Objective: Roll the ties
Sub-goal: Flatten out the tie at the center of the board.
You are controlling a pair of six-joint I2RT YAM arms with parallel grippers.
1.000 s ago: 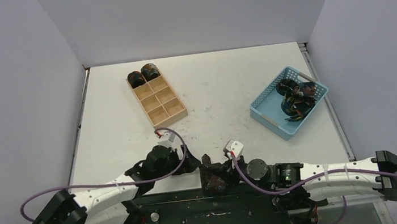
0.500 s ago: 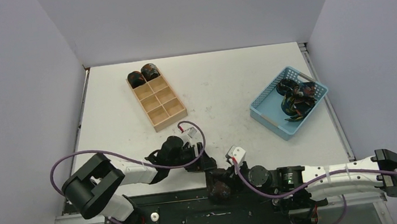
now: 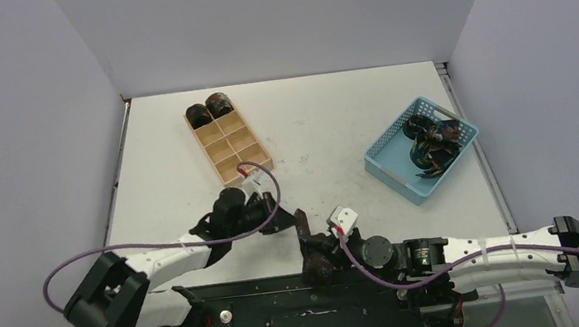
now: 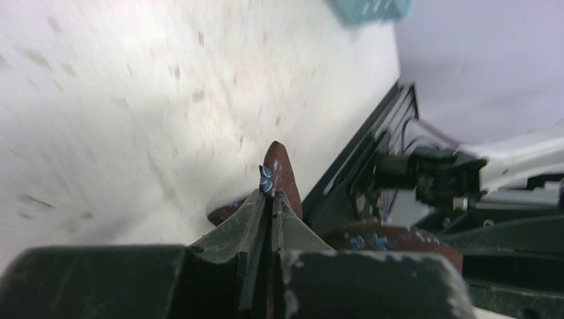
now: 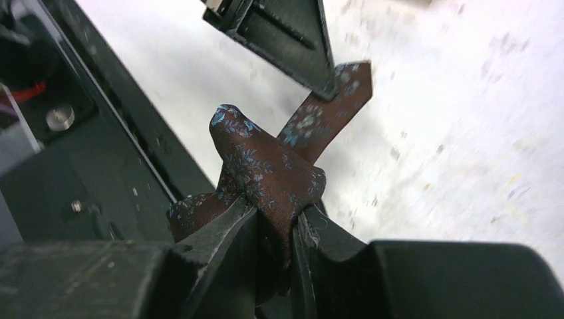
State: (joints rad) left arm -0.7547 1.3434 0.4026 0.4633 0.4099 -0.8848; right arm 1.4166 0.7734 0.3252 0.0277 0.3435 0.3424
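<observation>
One dark brown tie with small bluish patterns lies at the near table edge, held between both grippers. My left gripper [image 3: 283, 216] [image 4: 271, 197] is shut on its pointed end [image 4: 279, 174] [image 3: 300, 222]. The strip [image 5: 326, 106] runs from there to a bunched fold [image 5: 269, 176] [image 3: 315, 265]. My right gripper [image 3: 322, 253] [image 5: 276, 222] is shut on that fold, the fabric filling the gap between its fingers. The left fingers [image 5: 292, 40] show at the top of the right wrist view. Two rolled ties [image 3: 209, 109] sit in the far compartments of the wooden tray.
The tan wooden tray [image 3: 246, 159] stands at the far left of centre. A light blue basket [image 3: 392, 174] at the right holds more dark ties [image 3: 431, 142]. The black mounting plate [image 3: 311, 298] runs along the near edge under the held tie.
My left gripper has gone from open to shut on the tie's pointed end and has lifted it a little, still by the near edge. The right gripper keeps its hold.
</observation>
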